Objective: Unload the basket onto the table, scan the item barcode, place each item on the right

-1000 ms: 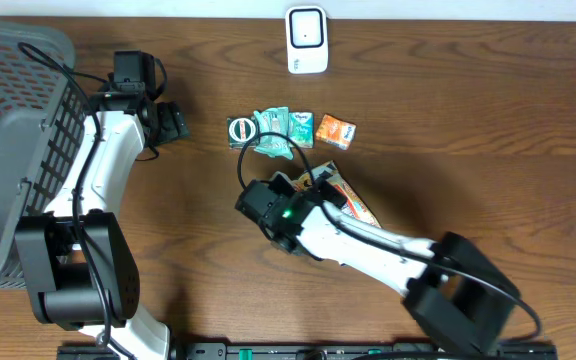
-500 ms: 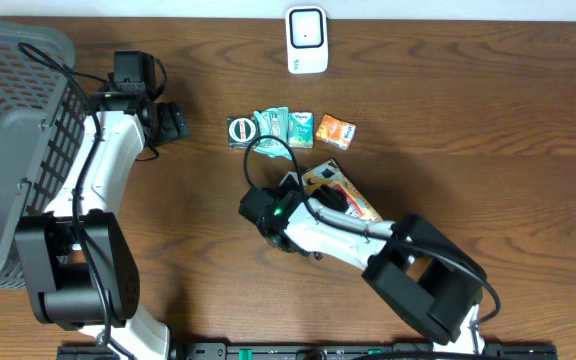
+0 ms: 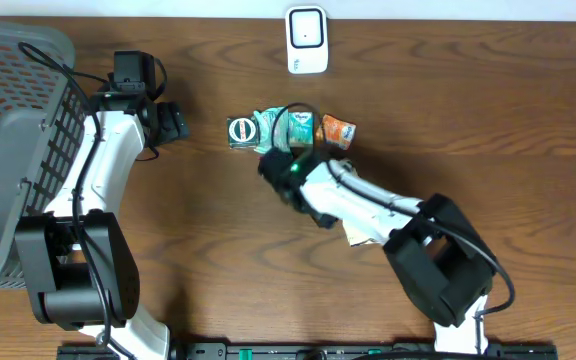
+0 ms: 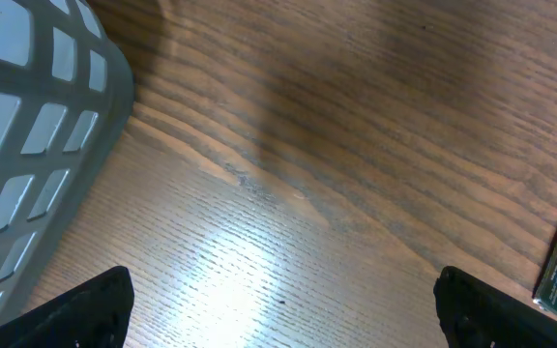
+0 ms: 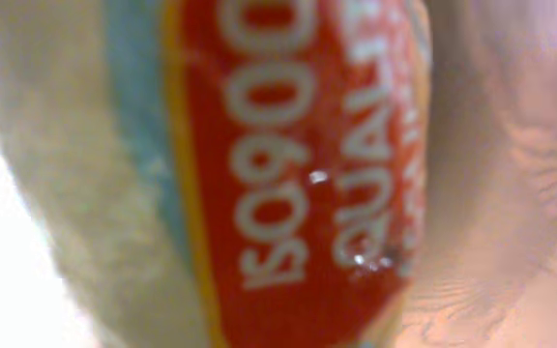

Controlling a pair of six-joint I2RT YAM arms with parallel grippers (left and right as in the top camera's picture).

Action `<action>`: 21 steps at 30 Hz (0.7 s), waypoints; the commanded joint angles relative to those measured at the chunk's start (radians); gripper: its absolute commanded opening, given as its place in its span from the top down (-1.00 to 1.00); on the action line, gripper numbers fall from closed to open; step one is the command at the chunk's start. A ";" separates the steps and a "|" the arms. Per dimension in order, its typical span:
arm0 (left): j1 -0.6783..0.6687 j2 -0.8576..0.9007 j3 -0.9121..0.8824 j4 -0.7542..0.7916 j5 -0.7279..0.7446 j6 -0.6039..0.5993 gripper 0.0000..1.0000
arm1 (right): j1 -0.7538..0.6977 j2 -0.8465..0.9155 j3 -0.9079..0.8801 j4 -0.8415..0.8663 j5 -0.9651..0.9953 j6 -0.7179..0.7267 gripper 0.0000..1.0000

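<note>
The right end effector was closed together. Its fingers could not be seen in any view, but a red packet filled the right wrist view, blurred and very near the lens, so I judged the jaws to be clamped on it. In the overhead view a pale corner showed under the right forearm; it was probably this same packet, but I could not tell for sure. The scanner stood at the far edge of the table, well apart from the arm.

The packet looked light, thin and soft, with a glossy film that was probably slippery. A flat pinch on a sealed edge would hold it best. A grip on the middle could wrinkle the film and bend the barcode, and a limp packet could hang down and turn the code away from the scanner.

The left end effector had its jaws wide apart and held nothing. It rested low over bare wood beside the basket.

I counted one scanner, one basket, two arms and the one packet. In a row near the right wrist I counted four small items: one round dark one, two greenish ones and one orange one. A cable partly covered them.
</note>
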 commanded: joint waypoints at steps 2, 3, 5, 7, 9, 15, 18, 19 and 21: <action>0.000 0.000 -0.006 0.000 -0.005 0.016 -0.95 | -0.066 -0.076 0.087 -0.014 -0.364 -0.131 0.98; 0.000 0.000 -0.006 0.000 -0.005 0.016 -0.95 | -0.084 -0.097 0.098 -0.015 -0.445 -0.167 0.98; 0.000 0.000 -0.006 0.000 -0.005 0.016 -0.95 | -0.123 -0.143 0.109 -0.015 -0.594 -0.231 0.97; 0.000 0.000 -0.006 0.000 -0.005 0.016 -0.95 | -0.161 -0.179 0.110 -0.012 -0.710 -0.275 0.98; 0.000 0.000 -0.006 0.000 -0.005 0.016 -0.95 | -0.225 -0.218 0.110 -0.016 -0.903 -0.345 0.97; 0.000 0.000 -0.006 0.000 -0.005 0.016 -0.95 | -0.361 -0.227 0.089 -0.049 -1.289 -0.561 0.98; 0.000 0.000 -0.006 0.000 -0.005 0.016 -0.95 | -0.420 -0.219 0.035 -0.035 -1.357 -0.580 0.97; 0.000 0.000 -0.006 0.000 -0.005 0.016 -0.95 | -0.439 -0.213 0.011 -0.029 -1.384 -0.580 0.97; 0.000 0.000 -0.006 0.000 -0.005 0.016 -0.95 | -0.470 -0.212 -0.040 -0.002 -1.444 -0.580 0.97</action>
